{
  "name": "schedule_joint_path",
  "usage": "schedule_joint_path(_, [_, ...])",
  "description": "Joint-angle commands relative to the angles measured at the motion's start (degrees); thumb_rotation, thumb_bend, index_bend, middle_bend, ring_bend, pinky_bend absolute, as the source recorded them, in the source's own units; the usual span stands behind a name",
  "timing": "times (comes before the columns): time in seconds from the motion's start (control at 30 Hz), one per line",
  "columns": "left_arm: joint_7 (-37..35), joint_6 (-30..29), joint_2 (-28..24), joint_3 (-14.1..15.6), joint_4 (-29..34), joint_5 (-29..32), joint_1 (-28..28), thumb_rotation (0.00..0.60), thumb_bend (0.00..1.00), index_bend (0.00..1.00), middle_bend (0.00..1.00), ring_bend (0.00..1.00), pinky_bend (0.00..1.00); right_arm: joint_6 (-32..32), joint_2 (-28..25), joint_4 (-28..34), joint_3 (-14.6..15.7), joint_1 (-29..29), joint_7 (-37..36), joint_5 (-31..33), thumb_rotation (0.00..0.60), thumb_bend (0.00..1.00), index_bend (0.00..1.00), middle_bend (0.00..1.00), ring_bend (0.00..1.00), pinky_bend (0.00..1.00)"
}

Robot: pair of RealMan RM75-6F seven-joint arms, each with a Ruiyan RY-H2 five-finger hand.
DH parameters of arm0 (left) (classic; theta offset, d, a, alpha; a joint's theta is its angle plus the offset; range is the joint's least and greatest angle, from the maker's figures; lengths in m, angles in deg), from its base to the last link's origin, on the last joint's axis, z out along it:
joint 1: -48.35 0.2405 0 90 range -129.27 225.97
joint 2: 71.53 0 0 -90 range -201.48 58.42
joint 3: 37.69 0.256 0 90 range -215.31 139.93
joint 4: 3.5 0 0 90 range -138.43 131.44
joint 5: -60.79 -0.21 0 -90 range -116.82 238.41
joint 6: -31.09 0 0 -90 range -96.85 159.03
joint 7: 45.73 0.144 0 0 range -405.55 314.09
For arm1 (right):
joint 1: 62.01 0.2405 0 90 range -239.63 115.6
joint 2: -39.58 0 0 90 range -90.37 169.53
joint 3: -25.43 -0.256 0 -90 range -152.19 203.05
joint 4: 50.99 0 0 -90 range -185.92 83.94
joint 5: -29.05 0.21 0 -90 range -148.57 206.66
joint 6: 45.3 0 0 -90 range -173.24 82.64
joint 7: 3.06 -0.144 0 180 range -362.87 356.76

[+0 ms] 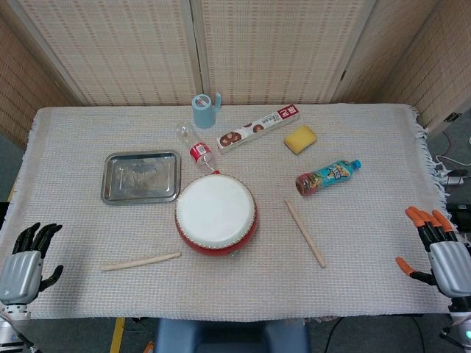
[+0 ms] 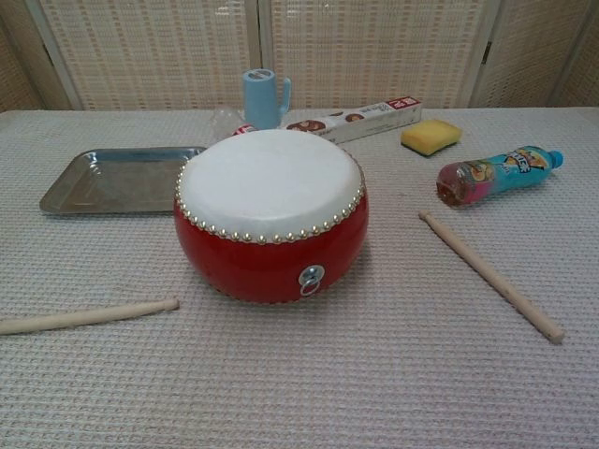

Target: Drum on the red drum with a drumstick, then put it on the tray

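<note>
The left hand (image 1: 23,261) hovers over the table's near left corner, fingers spread, holding nothing. Behind it lies the steel tray (image 1: 140,177), and nearer the front one drumstick (image 1: 140,261) lies flat on the cloth. The red drum (image 1: 215,214) sits mid-table (white skin up), with a blue cup (image 1: 204,109), a small clear bottle (image 1: 194,145) and a long box (image 1: 258,128) beyond it. The second drumstick (image 1: 305,233) lies right of the drum, near a yellow sponge (image 1: 300,139) and a drink bottle (image 1: 327,176). The right hand (image 1: 436,250) hovers far right, fingers apart and empty.
</note>
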Motion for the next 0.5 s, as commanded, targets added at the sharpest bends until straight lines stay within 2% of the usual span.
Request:
schedule_joint_path(0.03, [0.30,-0.13,0.15,-0.20,0.10,0.19,0.12,0.600,0.25,0.17,0.13,0.03,0.06,-0.30,0.11,0.21,-0.21,0.42,0.07,0.07,0.600,0.23,0.00,0.06,0.00,0.00])
schedule_joint_path(0.27, [-1.09,1.63,0.29,-0.41,-0.26,-0.08,-0.64,0.600,0.26,0.22,0.15,0.03,0.06,0.72,0.12,-0.08,0.04,0.29,-0.42,-0.59,0.600,0.23,0.00,0.06,0.00,0.00])
schedule_joint_path(0.4, [-4.01,4.43,0.68,-0.74,-0.05,-0.71,-2.34,0.600,0.33,0.34,0.19,0.06,0.07,1.62,-0.05,-0.06,0.07,0.23,-0.64,-1.20,0.600,0.23,0.00,0.06,0.00,0.00])
schedule_joint_path(0.5, [-8.32,9.55,0.88,-0.25,0.80,-1.26,-4.74,0.600,0.37,0.40,0.21,0.07,0.07,1.81,-0.19,-0.14,0.19,0.39,-0.90,-1.69,0.600,0.23,0.00,0.06,0.00,0.00])
